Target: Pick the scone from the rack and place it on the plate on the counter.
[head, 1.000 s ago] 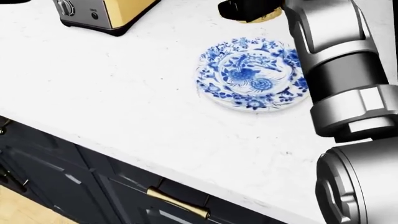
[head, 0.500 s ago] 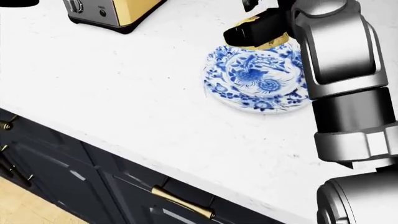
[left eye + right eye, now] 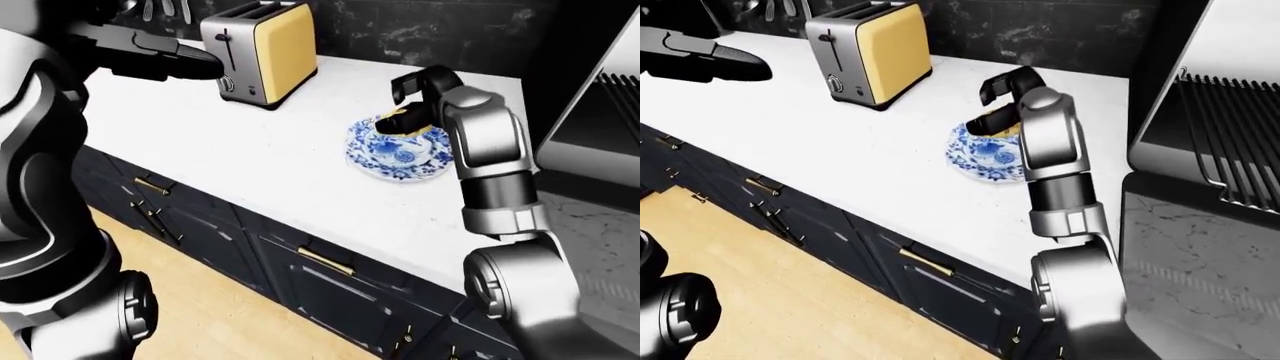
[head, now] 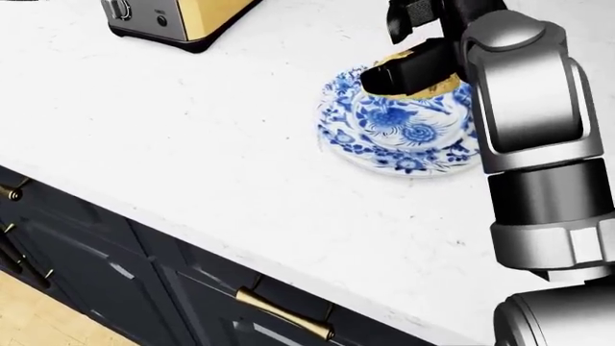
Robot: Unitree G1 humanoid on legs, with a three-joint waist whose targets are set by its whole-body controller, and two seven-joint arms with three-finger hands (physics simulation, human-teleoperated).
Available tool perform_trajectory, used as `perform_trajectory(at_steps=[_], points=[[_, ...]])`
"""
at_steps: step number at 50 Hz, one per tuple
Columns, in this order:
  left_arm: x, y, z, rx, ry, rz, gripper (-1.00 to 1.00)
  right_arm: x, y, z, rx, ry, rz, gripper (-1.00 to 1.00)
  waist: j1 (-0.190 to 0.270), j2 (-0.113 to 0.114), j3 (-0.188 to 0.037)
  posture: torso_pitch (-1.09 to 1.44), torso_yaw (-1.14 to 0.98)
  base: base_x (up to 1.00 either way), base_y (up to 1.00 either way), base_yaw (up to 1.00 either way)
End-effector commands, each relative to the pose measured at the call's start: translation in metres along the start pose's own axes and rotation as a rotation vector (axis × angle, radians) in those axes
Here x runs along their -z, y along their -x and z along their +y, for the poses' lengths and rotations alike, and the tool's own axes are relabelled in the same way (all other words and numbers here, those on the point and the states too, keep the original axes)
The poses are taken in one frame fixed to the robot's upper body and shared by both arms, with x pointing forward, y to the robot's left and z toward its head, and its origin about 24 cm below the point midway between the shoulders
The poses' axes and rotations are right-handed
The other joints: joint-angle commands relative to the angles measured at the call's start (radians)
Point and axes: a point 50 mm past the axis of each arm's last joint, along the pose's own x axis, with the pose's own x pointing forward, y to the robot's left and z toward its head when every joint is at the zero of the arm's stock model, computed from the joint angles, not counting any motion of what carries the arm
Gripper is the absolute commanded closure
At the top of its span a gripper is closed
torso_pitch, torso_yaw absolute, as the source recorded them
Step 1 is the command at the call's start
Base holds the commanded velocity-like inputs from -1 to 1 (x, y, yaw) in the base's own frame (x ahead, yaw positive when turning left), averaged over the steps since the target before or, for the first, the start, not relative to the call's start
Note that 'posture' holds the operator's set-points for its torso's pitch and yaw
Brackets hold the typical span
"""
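Nearest in the head view: dark cabinet doors (image 4: 144,288) with brass pulls, under the white bench (image 4: 192,144) edge. My right arm runs up the right side of that view, forearm over the plate's right rim.

Plate (image 4: 399,122), blue-patterned, lies flat on the bench, clear of the edge. Right hand (image 4: 423,54) is over its upper part, black fingers (image 4: 409,71) closed round the scone (image 4: 423,85). I see only a tan sliver of scone under the fingers, low over the plate's top rim. Whether it touches the plate, I cannot tell. I judge the hold is kept because release height isn't confirmed; placement looks nearly done, release not yet made.

Further off: yellow toaster (image 3: 262,51), up and left of the plate, well apart from it.

The head view crops the toaster and leaves out my left hand. The left-eye view shows the left hand (image 3: 165,60) held out level over the bench beside the toaster, holding nothing; finger spread is unreadable. Both eye views show the wire rack (image 3: 1225,135) at far right.
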Motion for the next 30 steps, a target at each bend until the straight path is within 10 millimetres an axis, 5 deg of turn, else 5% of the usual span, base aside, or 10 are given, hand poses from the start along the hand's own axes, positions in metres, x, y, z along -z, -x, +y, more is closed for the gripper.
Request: perform_trajectory(at_steps=[1, 4, 9, 15, 30], points=[[-0.015, 0.003, 0.006, -0.03, -0.008, -0.074, -1.0, -0.025, 0.01, -0.006, 0.026, 0.021, -0.111, 1.0, 0.001, -0.001, -0.031, 0.0, 0.61, 0.0, 0.0, 0.0], [-0.014, 0.004, 0.006, -0.03, -0.008, -0.071, -1.0, -0.023, 0.009, -0.007, 0.03, 0.024, -0.106, 0.84, 0.0, 0.0, -0.031, 0.0, 0.61, 0.0, 0.0, 0.0], [-0.014, 0.004, 0.007, -0.033, -0.009, -0.072, -1.0, -0.024, 0.008, -0.007, 0.031, 0.031, -0.108, -0.1, 0.001, 0.0, -0.032, 0.0, 0.61, 0.0, 0.0, 0.0], [-0.015, 0.006, 0.009, -0.036, -0.009, -0.073, -1.0, -0.024, 0.007, -0.008, 0.041, 0.038, -0.105, -0.95, 0.0, 0.0, -0.032, 0.0, 0.61, 0.0, 0.0, 0.0], [-0.017, 0.003, 0.008, -0.035, -0.012, -0.076, -1.0, -0.039, 0.014, -0.015, 0.063, 0.029, -0.147, -1.0, 0.002, 0.0, -0.03, 0.0, 0.61, 0.0, 0.0, 0.0]])
